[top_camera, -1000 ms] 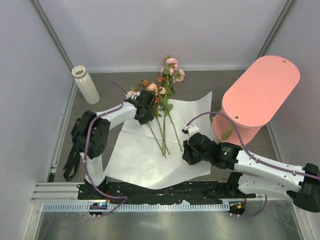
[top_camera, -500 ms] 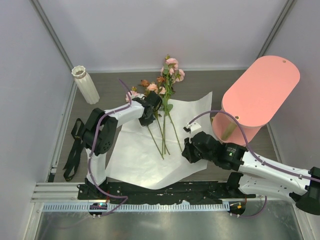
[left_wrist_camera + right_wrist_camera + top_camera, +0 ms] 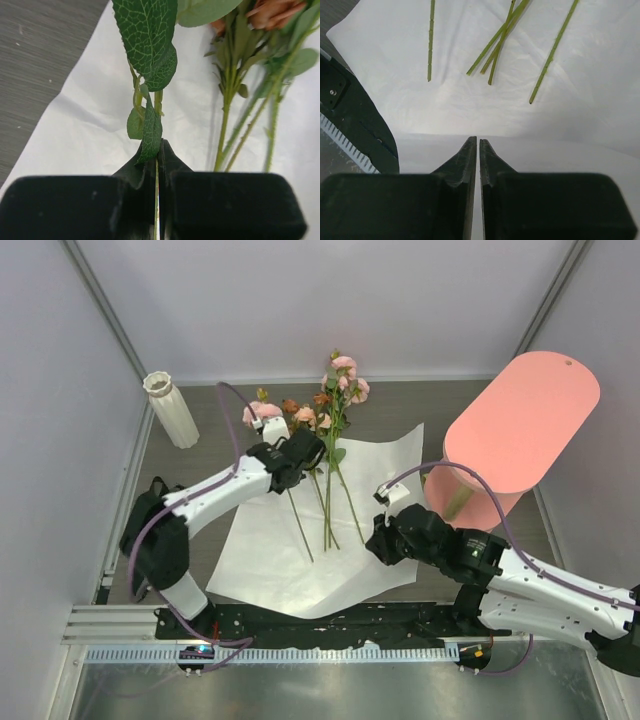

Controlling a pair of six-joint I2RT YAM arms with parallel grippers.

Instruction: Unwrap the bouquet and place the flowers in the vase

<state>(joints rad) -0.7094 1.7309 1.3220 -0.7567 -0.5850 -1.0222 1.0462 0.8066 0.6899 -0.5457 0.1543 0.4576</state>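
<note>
Closure came first: within the last second the left jaws had shut on one flower (image 3: 300,526) just below its leaves. Its stem had swung leftward, apart from the other flowers (image 3: 329,502) lying on the opened paper (image 3: 265,565) mid-worktop. That probably meant a first flower was ready to carry. The vase (image 3: 172,412) stood at the far left corner, well apart, holding no flowers, with nothing visible in between. The right jaws hovered over the paper's near edge, nearly together; they pinched no paper. The pink stand (image 3: 520,415) at the right edge lay outside that path.
</note>
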